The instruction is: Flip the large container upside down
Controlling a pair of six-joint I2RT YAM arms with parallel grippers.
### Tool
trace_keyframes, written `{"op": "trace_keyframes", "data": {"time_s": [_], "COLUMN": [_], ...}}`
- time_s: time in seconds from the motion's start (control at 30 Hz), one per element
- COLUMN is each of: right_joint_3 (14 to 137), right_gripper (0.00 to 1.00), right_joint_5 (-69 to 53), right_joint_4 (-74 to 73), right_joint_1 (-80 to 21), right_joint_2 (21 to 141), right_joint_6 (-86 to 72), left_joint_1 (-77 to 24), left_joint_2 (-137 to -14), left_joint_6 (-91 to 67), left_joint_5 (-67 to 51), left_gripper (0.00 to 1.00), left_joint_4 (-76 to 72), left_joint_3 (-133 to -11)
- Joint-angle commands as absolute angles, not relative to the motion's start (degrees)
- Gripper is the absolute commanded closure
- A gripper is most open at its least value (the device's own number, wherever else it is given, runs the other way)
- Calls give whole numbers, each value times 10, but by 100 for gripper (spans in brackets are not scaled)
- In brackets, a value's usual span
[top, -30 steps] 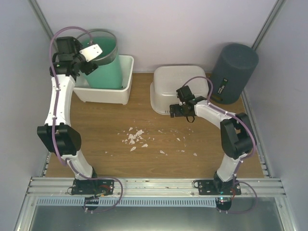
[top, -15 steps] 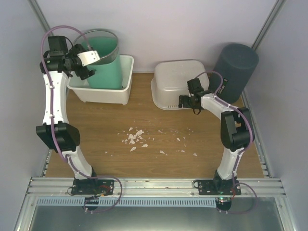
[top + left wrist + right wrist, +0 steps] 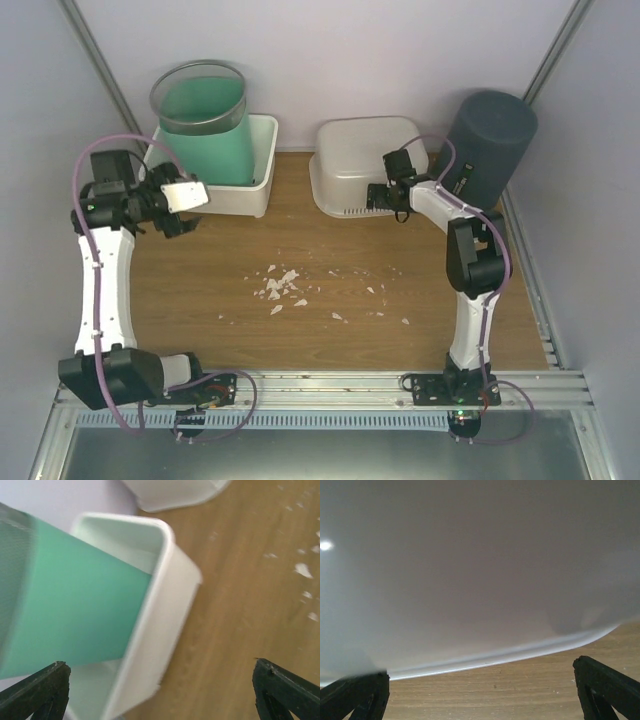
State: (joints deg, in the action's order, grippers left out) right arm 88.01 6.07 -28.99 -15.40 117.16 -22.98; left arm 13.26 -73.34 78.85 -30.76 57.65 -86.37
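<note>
The left gripper [image 3: 190, 205] is held above the left part of the table [image 3: 220, 270], in front of the tub [image 3: 264, 170], with its jaws spread wide and nothing between them. In the left wrist view, both fingertips are seen at the bottom corners, well apart. The tub is placed at the left rear, and a green bin [image 3: 205, 130] is stood inside it, leaning slightly. Paper scraps [image 3: 280, 285] are scattered over the middle of the table. The basin [image 3: 360, 160] is located at the rear, right of centre, bottom up, with its rim resting on the table. The right gripper [image 3: 388, 200] is positioned just beside the basin's near right wall, jaws fully apart and gripping nothing; in the right wrist view, that wall fills the upper part of the frame. A dark cylinder [image 3: 487, 140] is stood in the right rear corner.
</note>
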Motion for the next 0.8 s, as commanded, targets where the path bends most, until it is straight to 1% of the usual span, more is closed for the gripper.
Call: {"op": "trace_keyframes", "data": {"time_s": [0.0,0.1,0.17,0.4,0.7,0.77], "right_joint_3": [912,893,872,835,816,805], "right_gripper": [0,0,0,0,0,0], "right_joint_5": [77,59,54,41,34,34], "right_joint_4": [-295,-284,-276,-277,-293,-290], "right_joint_1": [-150,-163,-185,-246,-266,-268], "right_joint_2": [1202,1186,1168,1119,1096,1090], "right_joint_6": [-254,-274,-278,-272,-253,-252], "left_joint_1": [136,138,141,142,138,138], "left_joint_2": [-728,-728,-744,-846,-957,-974], "left_joint_6": [866,886,892,909,908,896], "left_joint_5": [-289,-275,-268,-279,-265,-264], "left_gripper": [2,2,2,2,3,3], "left_joint_4": [542,504,473,476,480,455], "left_joint_3": [-764,-718,-709,-771,-835,-842]}}
